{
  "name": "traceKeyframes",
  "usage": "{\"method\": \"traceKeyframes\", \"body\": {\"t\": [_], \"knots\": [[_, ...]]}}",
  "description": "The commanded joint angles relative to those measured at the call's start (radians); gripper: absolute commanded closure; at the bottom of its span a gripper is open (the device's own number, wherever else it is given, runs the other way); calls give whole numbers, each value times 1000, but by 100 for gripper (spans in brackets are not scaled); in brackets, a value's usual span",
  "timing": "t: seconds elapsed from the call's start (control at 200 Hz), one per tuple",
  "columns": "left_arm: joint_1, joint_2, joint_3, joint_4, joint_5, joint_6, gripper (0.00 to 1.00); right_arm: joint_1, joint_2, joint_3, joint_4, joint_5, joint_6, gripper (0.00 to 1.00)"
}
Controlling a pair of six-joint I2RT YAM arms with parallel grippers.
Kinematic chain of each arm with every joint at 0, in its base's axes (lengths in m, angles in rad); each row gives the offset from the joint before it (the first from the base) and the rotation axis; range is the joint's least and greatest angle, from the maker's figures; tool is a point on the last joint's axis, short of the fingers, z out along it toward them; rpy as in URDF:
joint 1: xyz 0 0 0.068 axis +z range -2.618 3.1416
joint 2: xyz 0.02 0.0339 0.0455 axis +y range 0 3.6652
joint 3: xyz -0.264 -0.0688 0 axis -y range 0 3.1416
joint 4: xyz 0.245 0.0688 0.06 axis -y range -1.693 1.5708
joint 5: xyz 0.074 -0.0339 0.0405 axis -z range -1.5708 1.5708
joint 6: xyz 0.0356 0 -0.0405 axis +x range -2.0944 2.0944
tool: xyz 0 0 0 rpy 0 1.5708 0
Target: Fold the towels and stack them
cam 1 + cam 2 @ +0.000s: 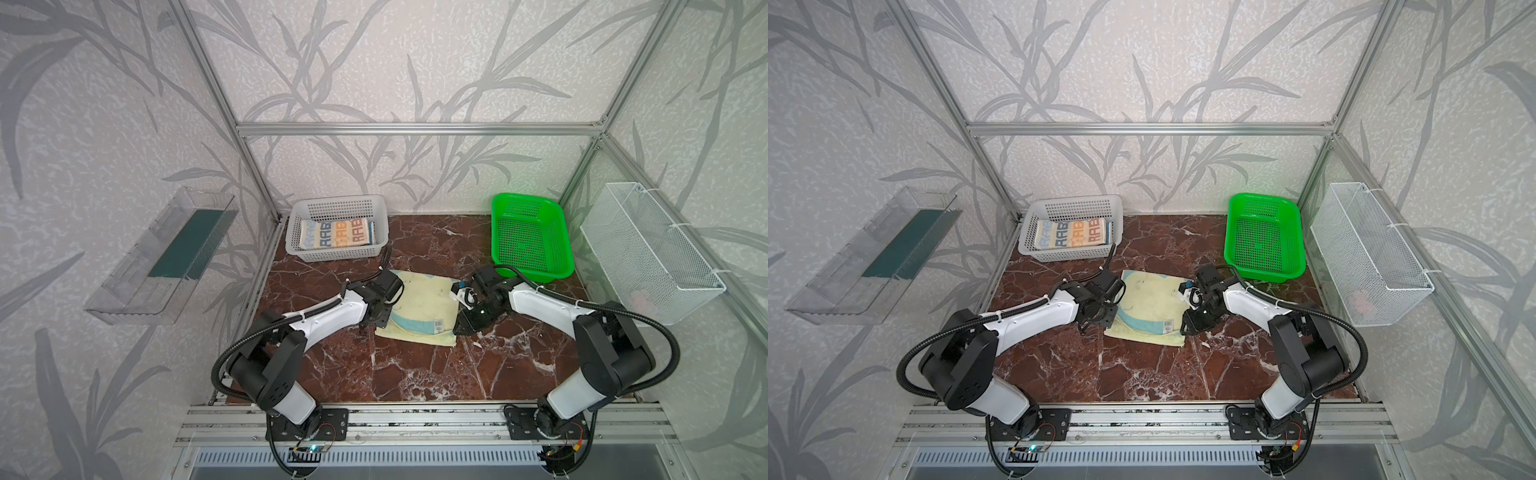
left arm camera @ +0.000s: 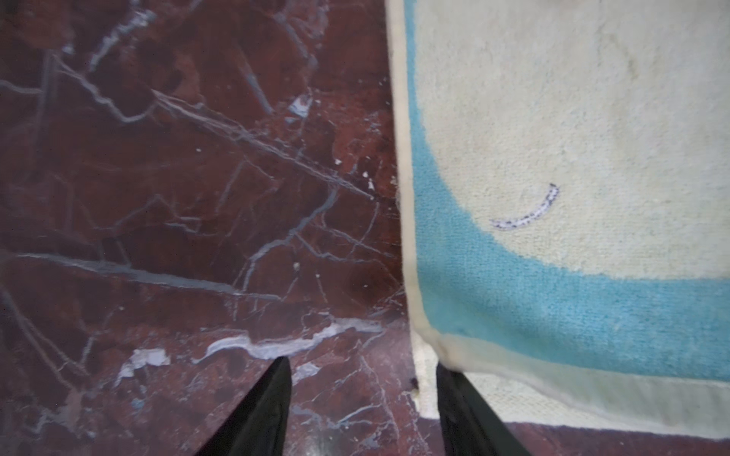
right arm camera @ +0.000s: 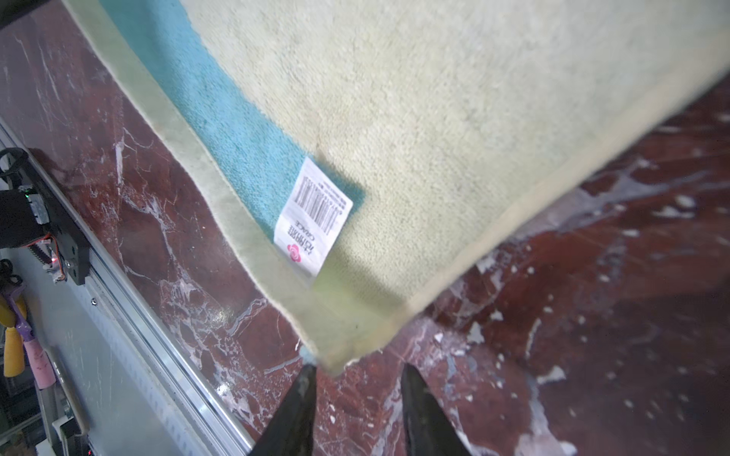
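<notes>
Near edge: a silver aluminium rail (image 1: 415,419) carries the bases of both arms at the front of the red-brown marble worktop (image 1: 415,374).
Left pincer (image 2: 361,362): jaws clearly parted with nothing held. In the left wrist view 1 black fingertip (image 2: 276,379) is over bare worktop, and the other is at the towel's corner, over its lower layer.
Left pincer, from above: in both top views it points down at the near left corner of the towel (image 1: 365,328) (image 1: 1084,328).
Right pincer (image 3: 357,367): jaws partly open and gripping nothing. The towel's corner lies just ahead of the 2 fingertips.
Right pincer, from above: it sits low at the near right corner of the towel (image 1: 460,330) (image 1: 1183,330).
Towel in work: the pale yellow terry towel with a curved teal band (image 1: 419,303) (image 1: 1150,299) (image 2: 592,118) (image 3: 434,98) lies flat at mid worktop between the 2 pincers. 2 layers show at its near left corner.
Tag: a white barcode label (image 3: 312,221) lies on the towel near the right corner.
Far left: a white perforated plastic basket (image 1: 345,254) (image 1: 1075,254) holds the folded striped towel with "RAB" lettering showing (image 1: 334,235) (image 1: 1071,235).
Far right: a green perforated plastic basket (image 1: 528,237) (image 1: 1262,232) stands just behind the right arm.
Walls: a clear plastic shelf (image 1: 162,257) hangs on the left and a white wire basket (image 1: 648,249) on the right.
</notes>
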Motion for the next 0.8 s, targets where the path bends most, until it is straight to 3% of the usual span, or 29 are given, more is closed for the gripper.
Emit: {"method": "traceKeyframes", "body": {"t": [0.0,0.1,0.28,0.455,0.525,0.795], "knots": [[-4,-67,13,-75,-138,-81,39,2,-91,8,-30,44,21,61],[-3,-91,13,-39,-156,-89,39,3,-115,24,21,33,44,61],[-5,-42,71,37,-94,-36,39,2,-52,73,95,52,84,61],[4,80,203,29,-98,40,35,-5,35,165,99,136,77,59],[14,134,259,26,-87,71,22,-19,65,197,100,163,69,58],[81,331,474,38,-14,105,22,-111,212,332,97,192,44,57]]}}
